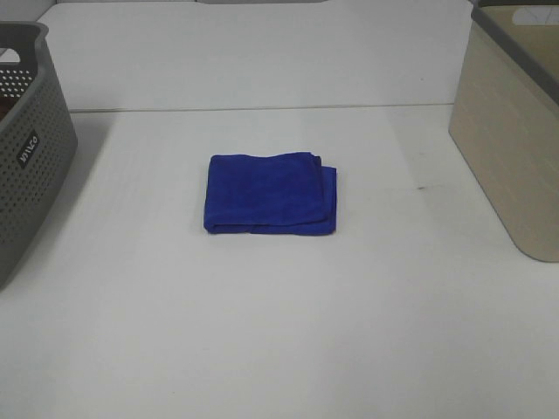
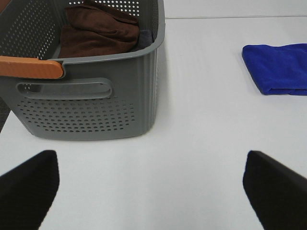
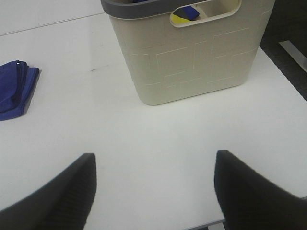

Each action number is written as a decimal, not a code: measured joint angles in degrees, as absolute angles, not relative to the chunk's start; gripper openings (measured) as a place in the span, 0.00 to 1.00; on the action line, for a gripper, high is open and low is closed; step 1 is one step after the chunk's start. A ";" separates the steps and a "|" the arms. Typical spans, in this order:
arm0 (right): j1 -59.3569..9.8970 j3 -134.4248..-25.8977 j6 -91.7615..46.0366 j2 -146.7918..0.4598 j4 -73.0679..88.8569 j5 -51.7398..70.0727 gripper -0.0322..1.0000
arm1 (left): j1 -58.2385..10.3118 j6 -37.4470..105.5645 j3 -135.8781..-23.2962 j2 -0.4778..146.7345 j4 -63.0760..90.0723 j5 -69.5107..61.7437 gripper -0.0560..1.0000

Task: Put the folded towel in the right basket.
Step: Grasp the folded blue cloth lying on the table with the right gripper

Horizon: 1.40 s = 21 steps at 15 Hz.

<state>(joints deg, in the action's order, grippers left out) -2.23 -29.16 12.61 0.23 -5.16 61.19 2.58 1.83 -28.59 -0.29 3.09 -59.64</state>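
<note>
— What's on the white table (image 1: 279, 340)?
— A beige basket (image 1: 515, 148) on the right, and a grey perforated basket (image 1: 26, 157) on the left.
— And the folded blue towel (image 1: 271, 194)?
— Flat mid-table, between the baskets and well apart from both.
— The jaws?
— The left gripper (image 2: 152, 189) is spread wide and the right gripper (image 3: 154, 177) part open, both holding nothing.

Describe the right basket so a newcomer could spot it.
Start at the white table, with the folded blue towel at its centre, and look to its right edge. The beige basket there has solid, panelled walls and a grey rim; the grey basket on the left is perforated.
</note>
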 joint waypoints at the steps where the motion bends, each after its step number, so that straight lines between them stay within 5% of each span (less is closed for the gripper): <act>1: -2.23 -29.16 12.61 0.23 -5.16 61.19 0.68 | 2.58 1.83 -28.59 -0.29 3.09 -59.64 0.97; 14: -2.23 -29.16 5.10 0.23 -2.29 60.79 0.69 | 2.58 1.83 -28.59 -0.29 3.09 -59.64 0.97; 18: -2.23 -28.93 3.27 0.23 -2.69 60.73 0.91 | 2.58 1.83 -28.59 -0.29 3.09 -59.64 0.97; 21: -2.23 -28.93 2.98 0.23 -2.69 60.73 0.96 | 2.58 1.83 -28.59 -0.29 3.09 -59.64 0.97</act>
<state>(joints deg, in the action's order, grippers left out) -2.23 -28.93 2.98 0.23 -2.69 60.73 2.58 1.83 -28.59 -0.29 3.09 -59.64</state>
